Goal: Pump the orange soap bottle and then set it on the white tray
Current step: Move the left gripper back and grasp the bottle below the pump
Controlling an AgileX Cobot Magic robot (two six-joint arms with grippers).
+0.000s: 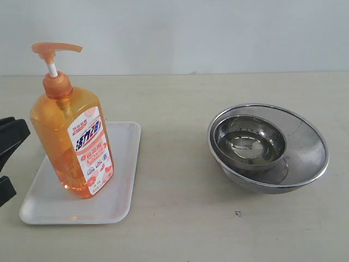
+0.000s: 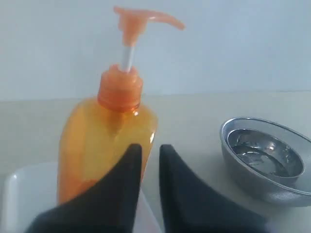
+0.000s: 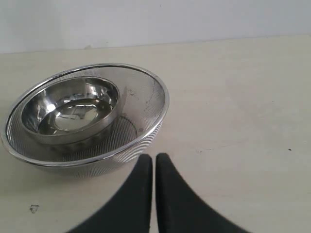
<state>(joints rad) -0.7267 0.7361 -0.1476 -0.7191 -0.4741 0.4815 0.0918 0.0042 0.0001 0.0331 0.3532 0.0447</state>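
Upright, orange soap bottle [image 1: 71, 144] (Chinese label), white tray [image 1: 122, 164]

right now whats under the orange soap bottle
The orange soap bottle stands upright on the white tray, which lies on the table. The patch of tray beneath the bottle's base is covered, so nothing more can be seen there.

bare table [image 1: 180, 164] between tray [image 1: 122, 164], steel bowls [image 1: 267, 147]
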